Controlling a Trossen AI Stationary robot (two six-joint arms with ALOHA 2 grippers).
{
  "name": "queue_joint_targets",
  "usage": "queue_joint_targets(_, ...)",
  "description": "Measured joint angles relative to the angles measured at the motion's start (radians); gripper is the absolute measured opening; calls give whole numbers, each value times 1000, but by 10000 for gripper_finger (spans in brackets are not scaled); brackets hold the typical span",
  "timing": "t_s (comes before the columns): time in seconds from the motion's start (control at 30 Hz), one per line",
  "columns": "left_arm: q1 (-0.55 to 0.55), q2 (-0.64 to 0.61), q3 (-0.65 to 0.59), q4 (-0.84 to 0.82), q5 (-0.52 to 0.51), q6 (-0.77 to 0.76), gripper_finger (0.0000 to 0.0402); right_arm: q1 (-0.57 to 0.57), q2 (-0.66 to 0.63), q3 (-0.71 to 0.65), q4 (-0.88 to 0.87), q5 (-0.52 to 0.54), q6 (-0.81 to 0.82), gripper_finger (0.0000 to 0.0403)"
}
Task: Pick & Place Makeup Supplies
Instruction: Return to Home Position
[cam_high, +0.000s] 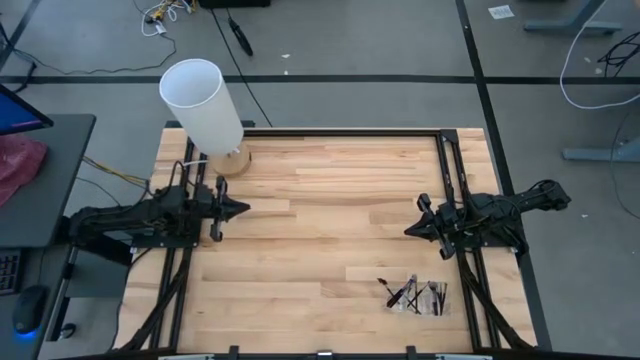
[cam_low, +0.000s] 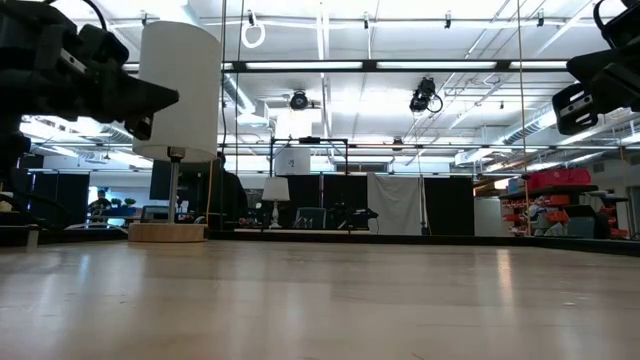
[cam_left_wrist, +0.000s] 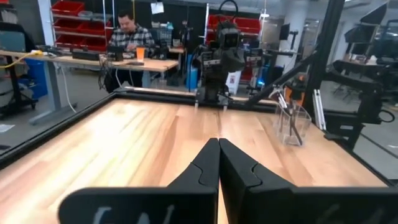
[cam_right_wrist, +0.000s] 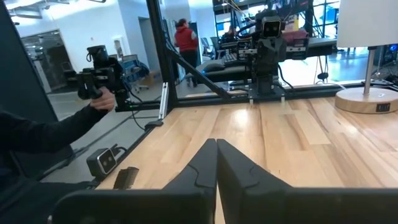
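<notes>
Left gripper (cam_left_wrist: 219, 144): closest thing in my left wrist feed. Two dark fingers pressed flat together, nothing between them.
Right gripper (cam_right_wrist: 216, 143): same story, clenched on air.
Brushes: thin dark-handled makeup brushes (cam_left_wrist: 288, 113) are bunched in a small clear plastic organizer (cam_left_wrist: 300, 134) on the pale wooden tabletop (cam_high: 320, 200).
Organizer spot: front edge of the table on the right arm's side, just beside that arm's frame rail (high view).
Key relation: from the right gripper the organizer lies off to the side, toward the front edge, not along the line the fingers point. The right arm is nearer by far. The left gripper is well apart from it, across the table.
Long axis: handles lean near upright, tips splayed. One dark brush (cam_high: 396, 293) sits at the organizer's inboard edge, and I can't tell if it's in or out.
Arm pose: both folded low at their own sides, grippers level, facing each other, lifted off the wood in the low view.
My read: parked at home, job about done.
Clutter: tall white cylinder lamp (cam_high: 201, 104) at the far corner by the left arm, out of the way.
</notes>
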Motion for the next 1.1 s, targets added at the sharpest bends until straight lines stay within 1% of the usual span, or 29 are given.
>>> queue_joint_targets(0.17, 0, 18, 0, -3, 2, 0, 5, 0, 0, 0, 0, 0, 0, 13)
queue_joint_targets(0.33, 0, 33, 0, 1, 2, -31, 5, 0, 0, 0, 0, 0, 0, 13)
queue_joint_targets(0.9, 0, 34, -1, 19, 5, -27, 5, 2, -9, 0, -1, 0, 0, 13)
queue_joint_targets(1.0, 0, 34, -1, 20, 4, -27, 5, -26, -20, 2, 6, -4, 0, 13)
queue_joint_targets(1.1, 0, 34, -1, 20, 3, -27, 5, -95, -19, 2, 2, -4, 0, 13)
